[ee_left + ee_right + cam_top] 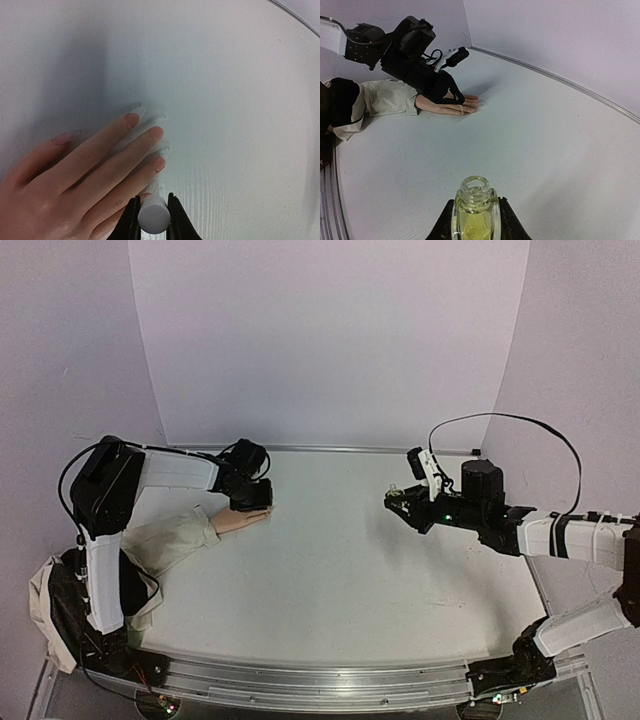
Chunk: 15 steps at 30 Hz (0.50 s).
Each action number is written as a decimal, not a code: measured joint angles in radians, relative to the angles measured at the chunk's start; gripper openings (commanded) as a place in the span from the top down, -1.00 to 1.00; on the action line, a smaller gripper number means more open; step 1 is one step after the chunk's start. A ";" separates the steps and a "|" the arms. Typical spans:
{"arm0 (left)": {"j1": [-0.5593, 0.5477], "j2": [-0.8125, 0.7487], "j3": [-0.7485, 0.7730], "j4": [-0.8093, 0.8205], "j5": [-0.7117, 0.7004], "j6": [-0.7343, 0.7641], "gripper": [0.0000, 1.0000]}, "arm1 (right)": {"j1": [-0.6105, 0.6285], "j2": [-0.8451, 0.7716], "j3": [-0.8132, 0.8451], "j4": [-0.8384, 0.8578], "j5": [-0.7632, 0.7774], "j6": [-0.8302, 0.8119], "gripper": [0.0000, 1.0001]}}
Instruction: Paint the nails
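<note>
Left gripper (pixel 152 202): pinches a small white round cap (pixel 152 220) between jaws drawn almost together, one dark finger pressed to each side of it. Hangs just over the mannequin hand (pixel 75 175), above the end of the little finger; cannot tell whether anything under the cap touches that finger. Mannequin hand: lies palm down near the far left corner of the table (pixel 340 580), pale peach, fingers flat and slightly spread, pointing toward the table's middle, with the beige sleeve (pixel 170 545) trailing back toward the left edge. Nails (pixel 156 133): show as small pinkish tips at the finger ends, just ahead of the cap and low against the table surface. Right gripper (pixel 475 225): clamps a small glass bottle (pixel 474 200) of yellowish-green liquid, upright, neck open at the top, jaws closed in tight against its two sides. Holds it above the right half of the table, nearer the far edge than the near one, well apart from the mannequin hand. Between the two grippers, across the table's middle: open white surface. Along the far edge, close behind both grippers: a pale wall (pixel 330 340), continuing down the left and right sides. Toward the near edge: more open surface, up to the metal rail (pixel 320 685) by the arm bases.
</note>
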 measured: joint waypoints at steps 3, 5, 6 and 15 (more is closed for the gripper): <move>0.000 0.004 0.000 0.000 -0.005 0.000 1.00 | 0.000 0.000 0.000 0.000 0.000 0.000 1.00; 0.000 0.004 0.000 0.000 -0.005 0.000 1.00 | 0.000 0.000 0.000 0.000 0.000 0.000 1.00; 0.000 0.004 0.000 0.000 -0.005 0.000 1.00 | 0.000 0.000 0.000 0.000 0.000 0.000 1.00; 0.001 0.004 0.000 0.000 -0.012 0.001 1.00 | 0.000 0.000 0.000 0.000 0.000 0.000 1.00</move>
